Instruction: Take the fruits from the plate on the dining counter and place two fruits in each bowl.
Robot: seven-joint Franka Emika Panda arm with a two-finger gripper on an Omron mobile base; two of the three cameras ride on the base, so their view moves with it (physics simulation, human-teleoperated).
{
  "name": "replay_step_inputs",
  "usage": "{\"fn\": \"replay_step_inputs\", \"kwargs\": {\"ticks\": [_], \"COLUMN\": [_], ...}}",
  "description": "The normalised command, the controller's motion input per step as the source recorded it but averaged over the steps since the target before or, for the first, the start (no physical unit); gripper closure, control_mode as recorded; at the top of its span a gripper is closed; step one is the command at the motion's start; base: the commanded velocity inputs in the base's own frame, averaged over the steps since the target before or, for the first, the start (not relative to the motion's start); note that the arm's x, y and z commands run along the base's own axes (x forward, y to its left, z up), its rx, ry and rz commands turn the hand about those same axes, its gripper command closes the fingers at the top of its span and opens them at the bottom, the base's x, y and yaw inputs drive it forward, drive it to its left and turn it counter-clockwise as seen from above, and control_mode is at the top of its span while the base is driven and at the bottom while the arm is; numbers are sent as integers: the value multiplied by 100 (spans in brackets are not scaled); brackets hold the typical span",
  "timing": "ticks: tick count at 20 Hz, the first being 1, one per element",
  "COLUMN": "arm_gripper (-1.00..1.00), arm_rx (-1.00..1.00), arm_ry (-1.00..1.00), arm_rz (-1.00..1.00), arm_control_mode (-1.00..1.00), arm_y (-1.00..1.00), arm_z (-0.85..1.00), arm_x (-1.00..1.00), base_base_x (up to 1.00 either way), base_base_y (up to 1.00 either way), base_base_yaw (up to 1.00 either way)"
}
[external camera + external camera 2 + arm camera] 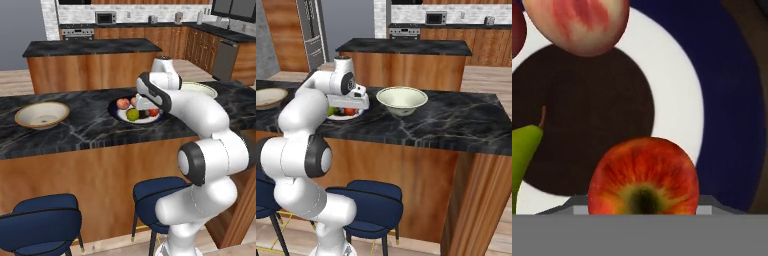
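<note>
Dining counter [75, 127]: long black white-veined top on a brown wood front, running across both base views; dark blue stools [42, 220] stand below its near edge.
Island [90, 47]: shorter black-topped block behind the counter, well apart from it, with the kitchen wall units beyond.
Arm [205, 145]: white, bent over the counter with its hand lowered onto the plate; in the right base view its wrist covers most of the plate.
Tan bowl [42, 114]: cream inside, at the counter's left end in the left base view; at the far left edge of the right base view.
Pale bowl [401, 99]: greenish-white, plain in the right base view just right of the hand; in the left base view only its rim peeks out behind the arm.
Plate [120, 114]: navy rim, white ring, dark centre, lying between the two bowls; the hand view shows the rings up close.
Fruits: all four on the plate. Pinkish-red fruit [123, 103] at the back left, a second pinkish one [133, 101] beside it, yellow-green fruit [132, 114] in front, red-orange fruit [643, 177] right under the hand in the hand view.
Gripper [148, 111]: down at the red-orange fruit; its fingertips are in view, one on each side of the fruit.
</note>
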Motion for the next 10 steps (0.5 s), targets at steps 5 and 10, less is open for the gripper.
{"fn": "replay_step_inputs", "kwargs": {"ticks": [5,10], "arm_gripper": [100,100], "arm_rx": [0,0], "arm_ry": [-2,-14], "arm_rz": [1,0], "arm_control_mode": [-100,-100], "arm_y": [-4,0], "arm_z": [87,96], "arm_x": [-20,-21], "base_base_x": [0,0], "base_base_y": [0,0], "base_base_yaw": [0,0]}}
